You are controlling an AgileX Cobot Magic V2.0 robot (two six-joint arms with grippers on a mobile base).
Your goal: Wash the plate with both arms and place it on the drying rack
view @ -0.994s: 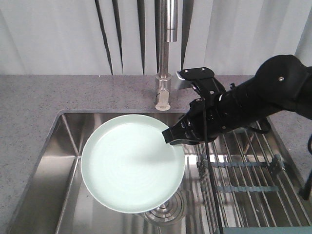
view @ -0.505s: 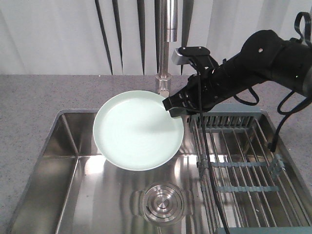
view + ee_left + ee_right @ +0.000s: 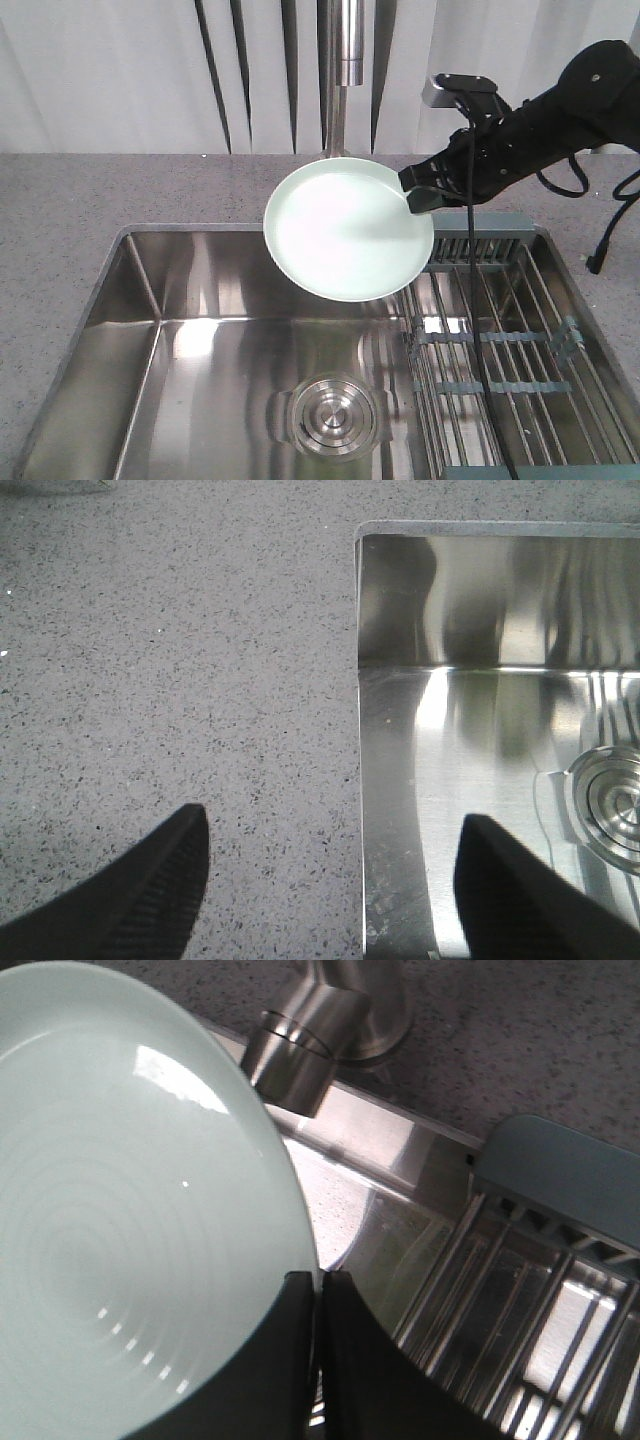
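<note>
Now right tool (image 3: 420, 198) clamped on plate (image 3: 340, 230) rim, plate tilted in air by faucet (image 3: 347, 50), near drying rack (image 3: 500, 340); left tool (image 3: 330, 880) wide open, empty, over counter (image 3: 150, 680), and that one-edge grip looks thin, so plate cd slip & drop into sink (image 3: 200, 350).

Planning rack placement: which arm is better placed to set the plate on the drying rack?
Right. Its fingers grip the plate next to the drying rack; the left fingers hang open over the counter.
</note>
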